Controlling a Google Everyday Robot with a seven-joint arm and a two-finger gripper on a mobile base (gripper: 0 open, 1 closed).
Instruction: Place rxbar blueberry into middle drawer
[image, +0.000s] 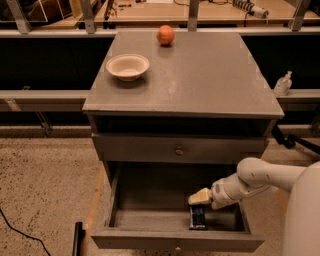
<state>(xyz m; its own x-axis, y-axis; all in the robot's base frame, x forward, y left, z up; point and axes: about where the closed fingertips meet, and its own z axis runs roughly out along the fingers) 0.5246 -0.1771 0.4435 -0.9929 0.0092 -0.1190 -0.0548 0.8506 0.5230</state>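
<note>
Gripper (200, 198) hangs over rxbar blueberry (197, 218) in middle drawer (165, 239), beside speckled floor (50, 190).

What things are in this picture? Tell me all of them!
orange fruit: one, orange, back of the cabinet top
bowl: one, cream, cabinet top, left side
cabinet: one, grey, middle of the view
upper drawer: one, grey, shut, round knob
middle drawer: one, grey, pulled open, lowest in view
rxbar blueberry: one, dark wrapper, inside the middle drawer, just under the pincer
pump bottle: one, clear, on the rail at right
arm: one, white, reaching in from the right
pincer: one, tan, over the open drawer
</note>
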